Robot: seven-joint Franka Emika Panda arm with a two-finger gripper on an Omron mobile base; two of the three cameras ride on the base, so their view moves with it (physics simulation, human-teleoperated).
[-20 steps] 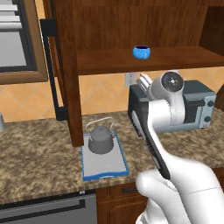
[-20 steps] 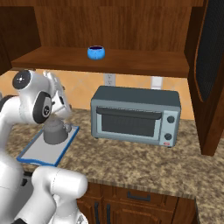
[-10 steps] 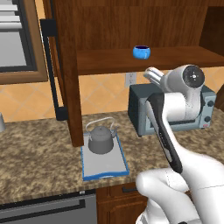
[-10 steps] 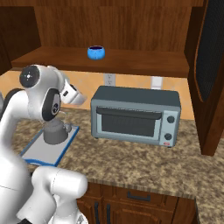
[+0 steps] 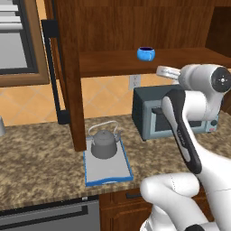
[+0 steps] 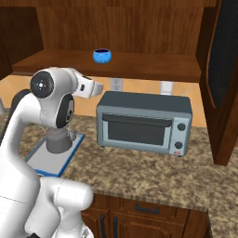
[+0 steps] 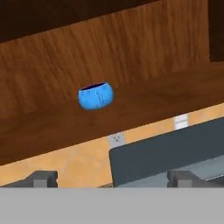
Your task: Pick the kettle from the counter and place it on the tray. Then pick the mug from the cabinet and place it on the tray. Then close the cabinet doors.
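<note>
The dark grey kettle (image 5: 104, 143) (image 6: 58, 140) stands on the blue-rimmed tray (image 5: 109, 174) (image 6: 49, 162) on the speckled counter (image 5: 36, 158). Up on the cabinet shelf (image 5: 185, 58) (image 6: 153, 66) sits the small blue mug (image 5: 145, 53) (image 6: 102, 56) (image 7: 96, 96). My gripper (image 7: 113, 178) is open and empty, its fingertips (image 7: 43, 178) wide apart. It hangs below the shelf, in front of the toaster oven, and looks toward the mug from a distance. Both cabinet doors stand open: the left door (image 5: 67, 76) and the right door (image 6: 225, 69).
A grey toaster oven (image 5: 153, 113) (image 6: 144, 123) stands on the counter under the shelf, right of the tray. The left door's black bar handle (image 5: 54, 72) hangs above the counter. A wall socket (image 7: 116, 139) sits behind the oven. A dark appliance front (image 5: 49, 219) lies below the counter edge.
The arm has swung the hand away from the tray, rightward in the left base view and up toward the shelf. The kettle stays on the tray and the mug has not moved.
</note>
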